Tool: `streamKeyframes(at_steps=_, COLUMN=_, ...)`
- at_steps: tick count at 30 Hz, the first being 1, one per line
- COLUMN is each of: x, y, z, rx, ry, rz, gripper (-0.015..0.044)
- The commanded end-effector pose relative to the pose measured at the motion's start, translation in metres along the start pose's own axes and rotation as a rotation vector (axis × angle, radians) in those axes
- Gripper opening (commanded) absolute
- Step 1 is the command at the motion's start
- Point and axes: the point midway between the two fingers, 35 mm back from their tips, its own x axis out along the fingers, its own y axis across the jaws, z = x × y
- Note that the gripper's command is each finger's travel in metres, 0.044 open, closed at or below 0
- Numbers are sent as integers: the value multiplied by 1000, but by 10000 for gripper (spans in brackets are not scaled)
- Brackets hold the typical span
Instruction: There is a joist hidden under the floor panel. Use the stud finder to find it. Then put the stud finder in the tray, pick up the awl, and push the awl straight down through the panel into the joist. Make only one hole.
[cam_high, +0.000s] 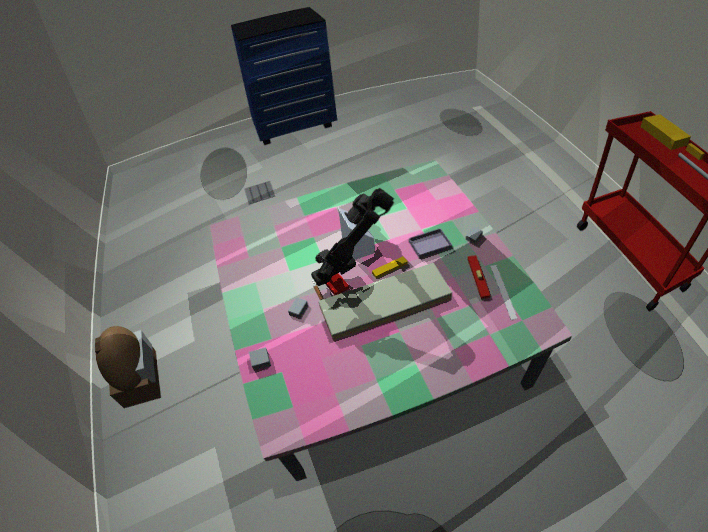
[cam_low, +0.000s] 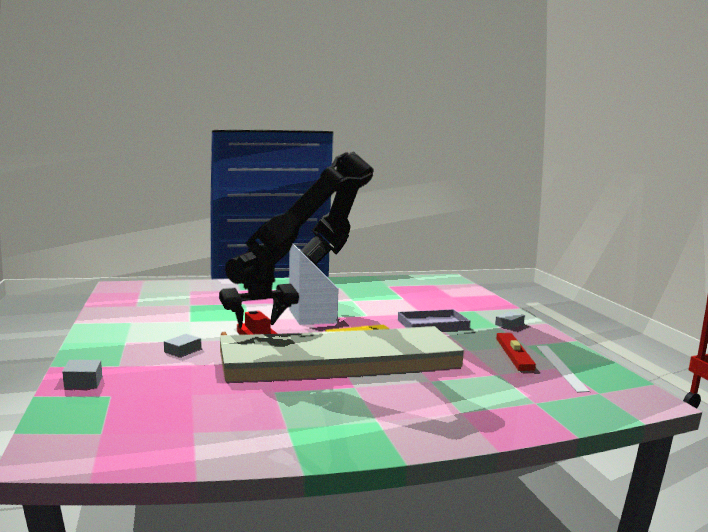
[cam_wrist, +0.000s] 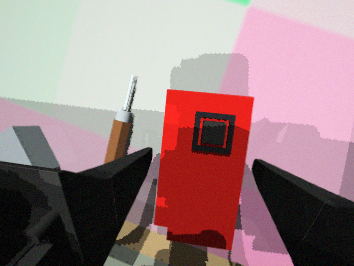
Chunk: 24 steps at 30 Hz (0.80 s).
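The red stud finder (cam_high: 338, 283) (cam_low: 256, 320) (cam_wrist: 200, 195) sits behind the left end of the floor panel (cam_high: 429, 283) (cam_low: 343, 346). My gripper (cam_low: 256, 325) (cam_wrist: 203, 156) is open, low over the stud finder, with one finger on each side. Gaps show between the fingers and its sides in the wrist view. The awl (cam_wrist: 117, 137) (cam_high: 318, 292), with a brown handle and metal shaft, lies just left of the left finger. The tray (cam_high: 436, 252) (cam_low: 440, 326) is at the back right, with nothing seen in it. The joist is hidden.
A yellow tool (cam_high: 389, 267) lies behind the panel. A red bar (cam_high: 479, 280) (cam_low: 517, 355) and white strip (cam_high: 503, 291) (cam_low: 563, 368) lie right of it. Grey blocks (cam_high: 298, 309) (cam_low: 82, 375) stand left, another (cam_high: 475, 235) right. A pale upright wedge (cam_low: 311, 291) stands by the arm.
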Motion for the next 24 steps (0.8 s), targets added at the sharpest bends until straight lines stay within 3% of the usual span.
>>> streamKeyframes(at_steps=1, x=4, y=-1, z=1, rx=10, ry=-1, rz=-9, gripper=309)
streamKeyframes(at_steps=23, x=4, y=-1, z=1, rx=10, ry=-1, rz=-9, gripper=162)
streamKeyframes(at_steps=24, x=3, y=-1, z=1, rx=10, ry=-1, rz=-8, gripper=136)
